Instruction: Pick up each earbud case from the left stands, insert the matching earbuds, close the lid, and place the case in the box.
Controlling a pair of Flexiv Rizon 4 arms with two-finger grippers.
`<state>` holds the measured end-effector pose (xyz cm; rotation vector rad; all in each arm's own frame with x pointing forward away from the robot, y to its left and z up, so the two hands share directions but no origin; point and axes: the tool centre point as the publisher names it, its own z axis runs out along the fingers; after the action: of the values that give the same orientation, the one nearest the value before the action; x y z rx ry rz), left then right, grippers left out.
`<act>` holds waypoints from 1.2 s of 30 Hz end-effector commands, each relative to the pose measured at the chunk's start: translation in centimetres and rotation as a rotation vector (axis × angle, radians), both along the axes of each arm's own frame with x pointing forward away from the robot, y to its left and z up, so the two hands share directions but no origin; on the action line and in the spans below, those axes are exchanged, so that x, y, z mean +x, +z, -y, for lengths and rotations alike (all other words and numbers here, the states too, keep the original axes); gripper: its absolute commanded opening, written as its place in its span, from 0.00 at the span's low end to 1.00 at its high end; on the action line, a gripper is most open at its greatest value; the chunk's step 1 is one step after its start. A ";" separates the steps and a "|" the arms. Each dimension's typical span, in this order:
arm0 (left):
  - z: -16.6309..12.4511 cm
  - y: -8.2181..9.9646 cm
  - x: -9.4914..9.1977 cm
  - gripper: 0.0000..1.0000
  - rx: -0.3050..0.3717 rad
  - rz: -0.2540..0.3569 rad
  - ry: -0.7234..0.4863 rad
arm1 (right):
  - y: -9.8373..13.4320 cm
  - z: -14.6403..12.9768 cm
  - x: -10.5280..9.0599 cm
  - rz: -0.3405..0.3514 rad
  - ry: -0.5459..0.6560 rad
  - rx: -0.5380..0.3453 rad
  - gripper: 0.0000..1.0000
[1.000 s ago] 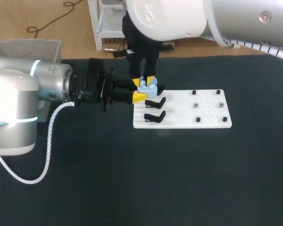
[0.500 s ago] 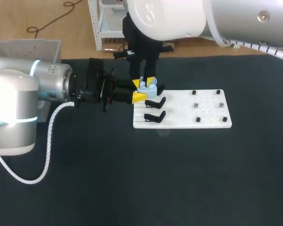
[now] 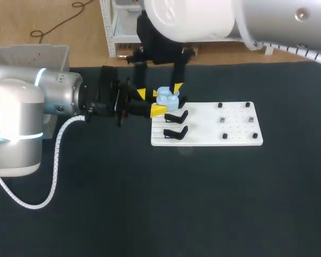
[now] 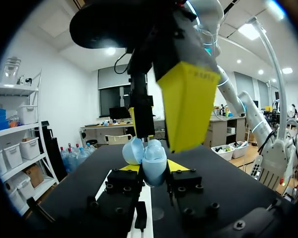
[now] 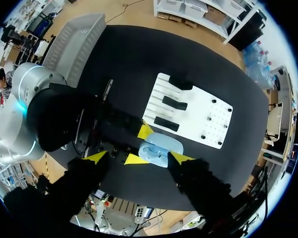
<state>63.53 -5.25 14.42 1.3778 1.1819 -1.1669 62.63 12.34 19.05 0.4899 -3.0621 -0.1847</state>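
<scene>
A light blue earbud case (image 3: 167, 98) hangs just above the white board's left end, with my left gripper (image 3: 159, 103) shut on it from the side. In the left wrist view the case (image 4: 154, 162) sits between the yellow tips, its lid (image 4: 132, 150) swung open. My right gripper (image 3: 159, 90) comes down from above and stands open, its yellow fingertips (image 3: 177, 87) spread to either side of the case without touching it. From the right wrist the case (image 5: 160, 150) lies between that gripper's (image 5: 138, 157) spread tips, held by the left gripper (image 5: 140, 145).
The white board (image 3: 235, 131) carries three black stands (image 3: 175, 116) at its left end and small black pegs (image 3: 223, 119) at its right. A grey box (image 3: 29, 53) stands at the table's far left. Dark table stretches in front.
My right gripper has opened: its yellow tips, close together at the case before, now stand wide apart. The left gripper and the case have kept still.
</scene>
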 end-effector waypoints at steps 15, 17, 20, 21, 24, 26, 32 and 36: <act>0.0 0.0 -0.2 0.00 -0.003 0.003 0.002 | 2.7 5.8 4.7 0.260 -0.417 0.206 1.00; 0.0 0.0 -0.2 0.00 -0.003 0.003 0.002 | 2.2 6.3 5.5 0.289 -0.463 0.209 1.00; 0.0 0.0 -0.2 0.00 -0.003 0.003 0.002 | 1.4 6.5 6.2 0.313 -0.495 0.207 1.00; 0.0 0.0 -0.2 0.00 -0.003 0.003 0.002 | 1.1 6.5 6.5 0.310 -0.499 0.207 1.00; 0.0 0.0 -0.2 0.00 -0.003 0.003 0.002 | 0.1 6.5 7.0 0.308 -0.513 0.202 1.00; 0.0 0.0 -0.2 0.00 -0.003 0.003 0.002 | -0.4 6.4 7.1 0.309 -0.515 0.199 1.00; 0.0 0.0 -0.2 0.00 -0.003 0.003 0.002 | -1.8 6.2 6.9 0.273 -0.508 0.164 1.00; 0.0 0.0 -0.2 0.00 -0.003 0.003 0.002 | -2.3 6.1 6.4 0.223 -0.490 0.138 1.00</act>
<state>63.45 -5.23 14.45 1.3785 1.1813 -1.1678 69.22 6.02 16.79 -0.2703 -3.3496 -0.3909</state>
